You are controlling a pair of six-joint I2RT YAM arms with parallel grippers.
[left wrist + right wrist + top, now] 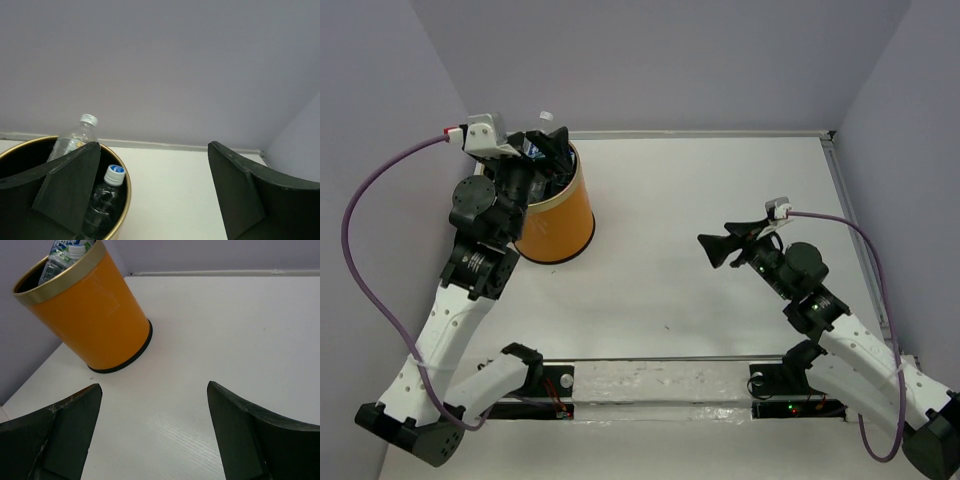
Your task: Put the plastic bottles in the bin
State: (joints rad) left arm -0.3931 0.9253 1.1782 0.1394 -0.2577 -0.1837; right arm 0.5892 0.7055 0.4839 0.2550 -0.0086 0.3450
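The orange bin point(563, 218) stands at the back left of the table, beside the left arm. My left gripper point(546, 150) hangs open over its mouth with nothing between the fingers. In the left wrist view my left gripper point(154, 147) looks past the tan rim point(126, 197); inside stand a clear plastic bottle with a white cap point(75, 139) and another with a blue-white cap point(109, 192). My right gripper point(713, 252) is open and empty, right of the table's middle, well above the tabletop and pointing toward the bin point(95, 315). A labelled bottle point(64, 254) sticks out of the bin's top.
The white table point(720, 190) is closed in by grey walls at the back and on both sides. A transparent strip point(660, 385) lies along the near edge between the arm bases. A purple cable point(365, 250) loops off the left arm.
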